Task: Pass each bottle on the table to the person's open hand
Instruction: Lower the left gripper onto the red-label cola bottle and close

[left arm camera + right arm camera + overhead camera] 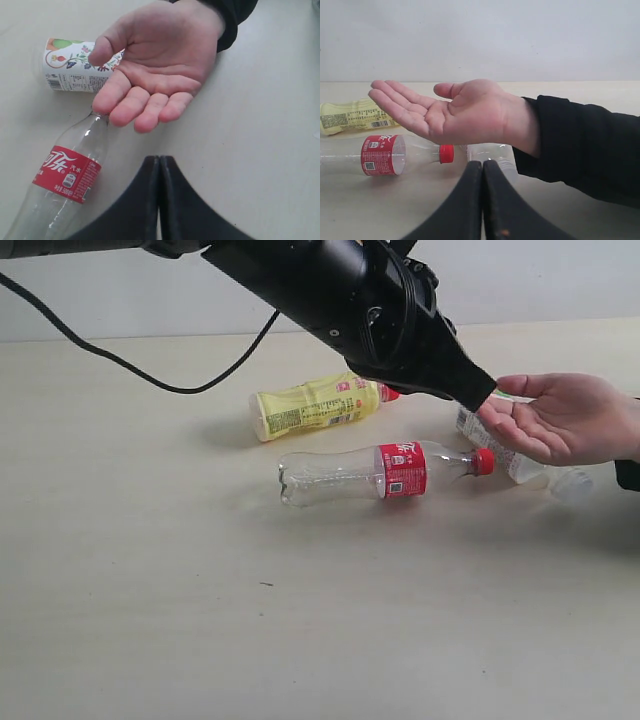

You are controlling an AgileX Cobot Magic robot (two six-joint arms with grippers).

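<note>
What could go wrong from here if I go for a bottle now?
1. The left gripper is shut, empty and close to the person's open hand; a careless move could strike it.
2. The floral-labelled bottle lies partly under that hand, so reaching for it risks contact.
3. The red-labelled bottle lies on its side and might roll when nudged.

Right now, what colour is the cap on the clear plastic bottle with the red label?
Its small round cap is red, clearest in the right wrist view.
</note>
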